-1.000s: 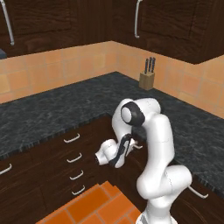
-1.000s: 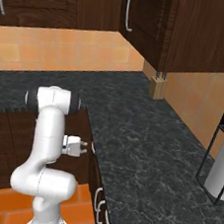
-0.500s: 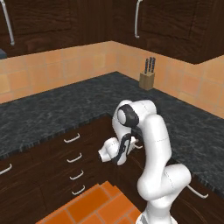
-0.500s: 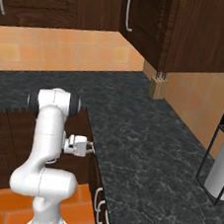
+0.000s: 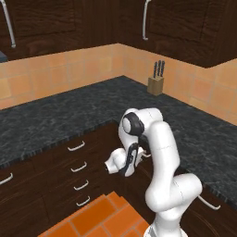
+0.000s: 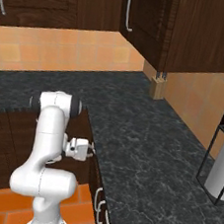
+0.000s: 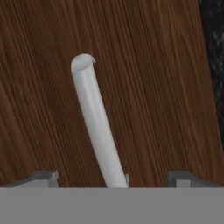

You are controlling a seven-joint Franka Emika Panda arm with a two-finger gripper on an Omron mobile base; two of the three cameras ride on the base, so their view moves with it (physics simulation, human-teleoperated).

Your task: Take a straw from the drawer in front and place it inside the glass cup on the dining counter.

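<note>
1. Two-finger gripper [image 7: 111, 177] w/ small dark tips has its jaws spread wide, nothing clamped; the silver bar handle [image 7: 97, 124] of the shallow dark brown wooden drawer [image 7: 144, 87] sits between the tips, no contact visible.
2. Drawer front is shut, under the edge of the black speckled stone counter [image 5: 69, 115]. In the right base view the gripper [image 6: 90, 150] points at the cabinet face just below that counter [image 6: 153, 154].
3. Straw: presumably inside the closed drawer, can't confirm. Glass cup and dining counter are elsewhere.
4. Step in hand, by my read: lining up on the handle to open the drawer; task barely begun.
5. Next move needs: jaws to close on the bar, then a straight pull out, square to the front, so the grip doesn't slip.
6. Further out: wooden knife block [image 5: 155, 84] at the counter's back, orange tile floor [image 5: 92, 217], white bin in a dark wire frame [image 6: 221, 167] at right.
</note>
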